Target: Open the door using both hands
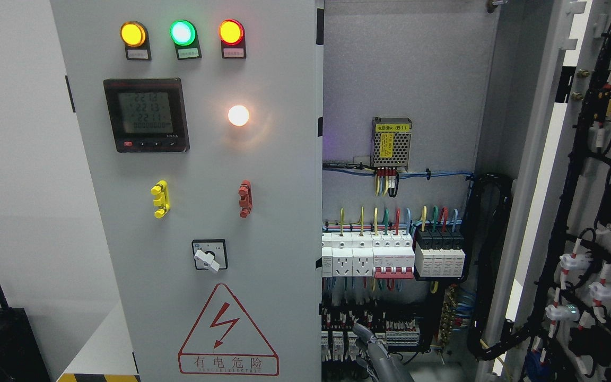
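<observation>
A tall grey metal cabinet: its left door (199, 212), carrying lamps and a meter, is closed; its right door (576, 212), wired on the inside, stands swung wide at three o'clock. One grey robot hand (377, 353) pokes up at six o'clock; which arm it belongs to, I cannot tell, but it is told to open fully. It sits near live white breakers (390, 257), so a stray move could snag the wiring. Breakers and wiring lie between the two door edges.

The door (263, 212) is light grey. On it are four lamps: amber (133, 34), green (182, 32), red-orange (230, 32) and white. One handle (160, 199) is yellow, the other handle (245, 199) is red. The warning triangle (228, 331) is red. The meter (146, 115) is black.
</observation>
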You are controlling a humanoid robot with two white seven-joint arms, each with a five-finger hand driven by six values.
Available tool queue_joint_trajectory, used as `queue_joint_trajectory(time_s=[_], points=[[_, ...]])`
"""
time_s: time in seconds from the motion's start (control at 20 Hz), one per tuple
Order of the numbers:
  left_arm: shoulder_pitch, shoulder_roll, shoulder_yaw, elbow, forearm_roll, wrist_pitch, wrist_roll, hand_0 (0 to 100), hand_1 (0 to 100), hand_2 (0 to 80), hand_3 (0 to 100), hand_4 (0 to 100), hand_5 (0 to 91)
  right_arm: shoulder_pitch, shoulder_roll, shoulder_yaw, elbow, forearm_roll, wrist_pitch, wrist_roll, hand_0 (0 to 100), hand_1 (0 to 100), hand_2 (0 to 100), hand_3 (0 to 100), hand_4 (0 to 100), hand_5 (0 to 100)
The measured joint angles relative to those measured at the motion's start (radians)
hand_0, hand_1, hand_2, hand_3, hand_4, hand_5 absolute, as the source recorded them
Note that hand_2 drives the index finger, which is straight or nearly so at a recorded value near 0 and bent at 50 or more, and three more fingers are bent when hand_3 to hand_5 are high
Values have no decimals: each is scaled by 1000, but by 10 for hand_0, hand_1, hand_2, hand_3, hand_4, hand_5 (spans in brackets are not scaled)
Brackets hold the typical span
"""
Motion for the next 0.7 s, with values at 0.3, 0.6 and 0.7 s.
queue_joint_trajectory(time_s=[0.3,0.6,0.7], points=[[0,0,0,0,0,0,0,0,0,0,0,0,0,-46,3,4,35,0,19,0,382,0,0,0,0,0],[0,0,0,0,0,0,0,0,0,0,0,0,0,-78,5,7,69,-1,21,0,382,0,0,0,0,0],[0,0,0,0,0,0,0,0,0,0,0,0,0,-90,6,8,81,-1,21,0,382,0,0,0,0,0]])
